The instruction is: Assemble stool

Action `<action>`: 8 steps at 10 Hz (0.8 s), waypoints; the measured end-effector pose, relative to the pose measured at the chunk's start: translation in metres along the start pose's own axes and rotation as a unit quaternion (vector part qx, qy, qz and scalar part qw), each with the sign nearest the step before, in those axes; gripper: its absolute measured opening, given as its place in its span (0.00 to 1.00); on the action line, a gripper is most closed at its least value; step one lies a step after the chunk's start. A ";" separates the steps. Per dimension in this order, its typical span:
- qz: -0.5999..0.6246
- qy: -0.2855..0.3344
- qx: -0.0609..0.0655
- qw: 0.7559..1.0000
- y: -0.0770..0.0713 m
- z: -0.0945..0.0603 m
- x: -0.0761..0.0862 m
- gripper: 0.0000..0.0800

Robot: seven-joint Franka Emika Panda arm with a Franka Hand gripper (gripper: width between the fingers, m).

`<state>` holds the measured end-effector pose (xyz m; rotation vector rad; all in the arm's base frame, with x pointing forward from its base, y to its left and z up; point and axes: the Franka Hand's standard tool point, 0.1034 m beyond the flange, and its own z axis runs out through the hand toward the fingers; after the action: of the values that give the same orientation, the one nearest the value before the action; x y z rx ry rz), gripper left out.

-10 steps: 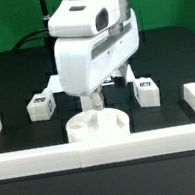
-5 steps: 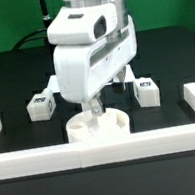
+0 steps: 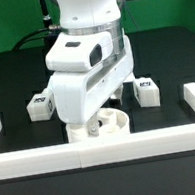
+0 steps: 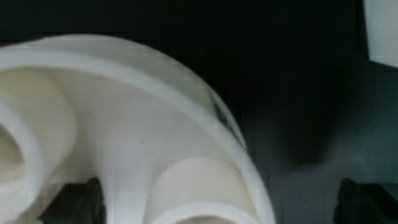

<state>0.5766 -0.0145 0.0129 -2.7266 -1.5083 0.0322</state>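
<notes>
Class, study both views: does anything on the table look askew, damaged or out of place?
Nothing stands out. The seat lies flat beneath the arm; one leg sits at the exterior view's left, another leg at its right, both intact. No third leg is visible.

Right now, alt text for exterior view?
White Franka arm bent low over the round stool seat, hiding part of it. On the black table, one tagged leg at the view's left, another leg at right; border rail in front.

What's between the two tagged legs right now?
Exterior view: the arm fills the gap between the leg at the view's left and the leg at its right, low over the seat. Nothing else shows there.
</notes>
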 end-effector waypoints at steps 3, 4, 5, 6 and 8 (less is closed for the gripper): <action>0.000 0.000 0.001 1.000 0.000 0.001 0.000 0.66; 0.000 0.000 0.001 1.000 -0.001 0.001 0.000 0.49; 0.000 0.000 0.001 1.000 0.000 0.001 0.000 0.49; 0.000 0.000 0.001 1.000 0.000 0.001 0.000 0.40; 0.000 0.000 0.001 1.000 0.000 0.001 0.000 0.40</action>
<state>0.5760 -0.0145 0.0121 -2.7261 -1.5075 0.0342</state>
